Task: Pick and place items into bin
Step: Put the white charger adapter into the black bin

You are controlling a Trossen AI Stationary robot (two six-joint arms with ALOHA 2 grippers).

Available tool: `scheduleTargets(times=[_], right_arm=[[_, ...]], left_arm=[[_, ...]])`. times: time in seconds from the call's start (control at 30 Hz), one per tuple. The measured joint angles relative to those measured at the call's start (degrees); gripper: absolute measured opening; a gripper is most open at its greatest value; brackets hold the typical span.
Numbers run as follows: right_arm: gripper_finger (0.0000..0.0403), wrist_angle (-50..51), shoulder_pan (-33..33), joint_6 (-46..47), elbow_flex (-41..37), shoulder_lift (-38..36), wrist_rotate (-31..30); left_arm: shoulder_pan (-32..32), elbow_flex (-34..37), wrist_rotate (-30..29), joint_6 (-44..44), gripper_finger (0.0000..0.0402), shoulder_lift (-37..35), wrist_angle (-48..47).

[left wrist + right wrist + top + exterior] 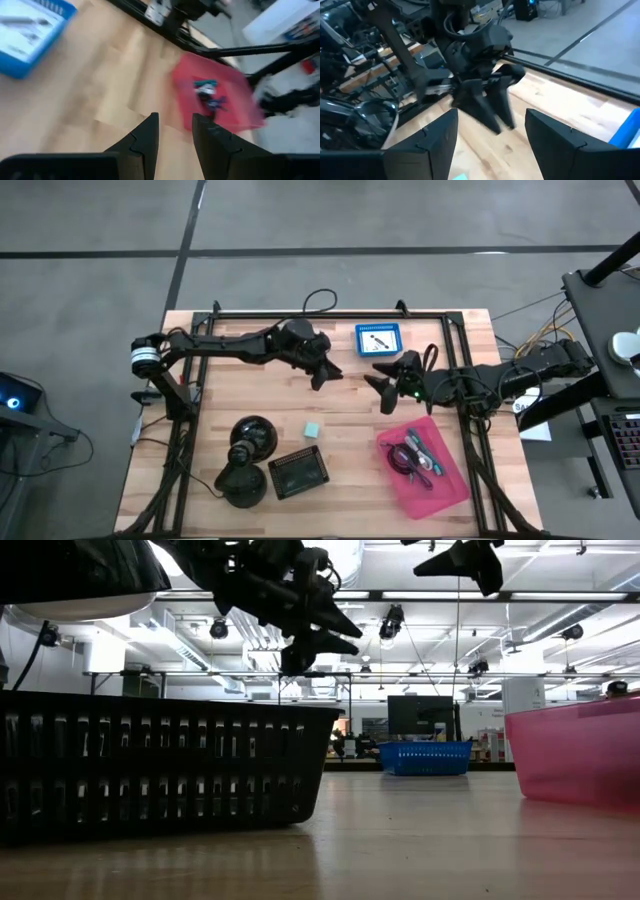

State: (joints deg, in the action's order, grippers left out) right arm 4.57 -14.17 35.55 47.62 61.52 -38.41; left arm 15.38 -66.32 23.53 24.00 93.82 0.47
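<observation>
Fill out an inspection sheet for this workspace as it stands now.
Surface: wooden table, bare in the middle.
Job's things: pink bin holds several small items; pale teal cube loose on the table.
Clutter: blue tray; black basket; one black desk lamp.
Grippers: left gripper open, empty, raised; right gripper open, empty, raised.
Cables: black loop at the far edge.
Surroundings: grey floor; desk at the right.

One camera is looking straight down on my whole worktop (330,440), another is sitting level with its surface, staring across into the room. My left wrist camera is facing the pink bin (215,95), also visible from above, while my right is watching my left claw (492,107) close up.
</observation>
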Motion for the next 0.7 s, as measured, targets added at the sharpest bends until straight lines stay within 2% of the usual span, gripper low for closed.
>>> scheduleTargets(times=[0.1, 0.27, 0.43, 0.7], right_arm=[[0.0216, 0.1, 0.0, -2.3, 0.0, 0.0, -0.6], [0.0216, 1.9, 0.3, -7.0, 0.0, -0.4, -0.7], [0.0215, 8.0, 1.9, -8.6, 0.6, -3.1, -0.8], [0.0215, 21.7, 3.9, -8.6, 1.9, -10.9, -0.6]], left_arm=[[-0.1, 0.0, 0.6, 4.0, 0.01, 0.0, 0.3], [0.0, 0.0, 0.6, 4.3, 0.01, 0.0, 0.6], [-0.4, -0.1, 0.0, 9.1, 0.0103, 0.0, 0.5], [-2.8, -0.4, -4.7, 21.8, 0.017, 0.0, -0.1]])
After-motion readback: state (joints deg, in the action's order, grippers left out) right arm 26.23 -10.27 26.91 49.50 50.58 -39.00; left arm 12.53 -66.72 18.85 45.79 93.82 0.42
